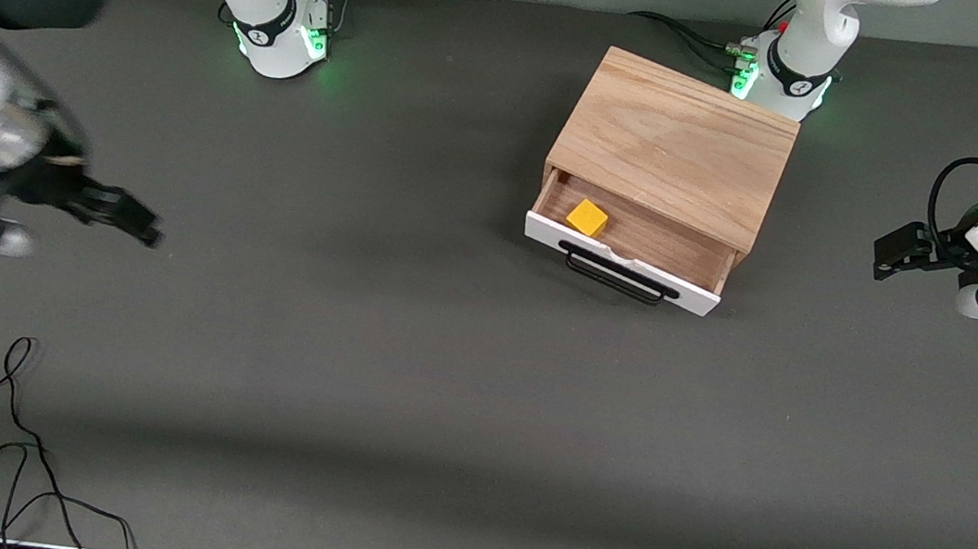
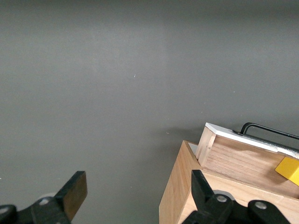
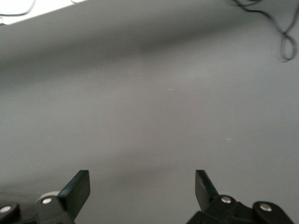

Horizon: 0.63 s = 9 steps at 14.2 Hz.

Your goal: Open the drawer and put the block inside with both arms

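Observation:
The light-oak box (image 1: 673, 143) stands near the left arm's base, and its drawer (image 1: 633, 241) is pulled open toward the front camera. The white front panel carries a black bar handle (image 1: 614, 278). The yellow block (image 1: 586, 218) lies inside the drawer at the end toward the right arm. My left gripper (image 1: 893, 254) is open and empty, off the box toward the left arm's end of the table. Its wrist view shows its own gripper (image 2: 138, 191), the box corner (image 2: 175, 200), the drawer (image 2: 243, 158) and the block (image 2: 289, 169). My right gripper (image 1: 123, 216) is open and empty over bare table, as its wrist view (image 3: 142, 186) also shows.
Loose black cables (image 1: 9, 458) lie on the table near the front camera at the right arm's end, also in the right wrist view (image 3: 282, 35). The arm bases (image 1: 281, 30) (image 1: 784, 78) stand along the edge farthest from the front camera. The table is grey (image 1: 402, 376).

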Each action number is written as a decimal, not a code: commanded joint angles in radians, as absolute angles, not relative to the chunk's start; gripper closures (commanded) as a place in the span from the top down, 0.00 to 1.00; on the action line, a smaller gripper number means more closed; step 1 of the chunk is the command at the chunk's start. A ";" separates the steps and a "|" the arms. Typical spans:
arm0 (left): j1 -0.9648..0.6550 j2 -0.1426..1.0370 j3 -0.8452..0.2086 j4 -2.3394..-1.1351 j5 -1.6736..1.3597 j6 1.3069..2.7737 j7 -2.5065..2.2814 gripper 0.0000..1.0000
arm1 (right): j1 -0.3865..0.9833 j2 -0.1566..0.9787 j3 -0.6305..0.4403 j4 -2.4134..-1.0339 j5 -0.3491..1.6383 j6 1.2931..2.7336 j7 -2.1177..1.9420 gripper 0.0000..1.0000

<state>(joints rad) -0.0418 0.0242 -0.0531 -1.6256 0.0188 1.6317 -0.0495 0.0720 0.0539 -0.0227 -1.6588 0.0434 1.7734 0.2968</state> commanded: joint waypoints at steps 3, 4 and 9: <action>-0.041 0.011 -0.054 -1.637 0.029 1.640 -0.044 0.99 | 0.081 -0.015 -0.084 -1.764 0.043 1.806 0.215 1.00; -0.041 0.011 -0.054 -1.637 0.029 1.640 -0.044 0.99 | 0.083 -0.020 -0.084 -1.758 0.022 1.805 0.213 1.00; -0.041 0.011 -0.054 -1.637 0.031 1.640 -0.044 0.99 | 0.081 -0.018 -0.084 -1.718 0.018 1.770 0.152 1.00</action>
<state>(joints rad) -0.0419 0.0242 -0.0529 -1.6256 0.0188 1.6317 -0.0495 0.0747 -0.0070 -0.0799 -1.7261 0.0323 1.7873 0.1867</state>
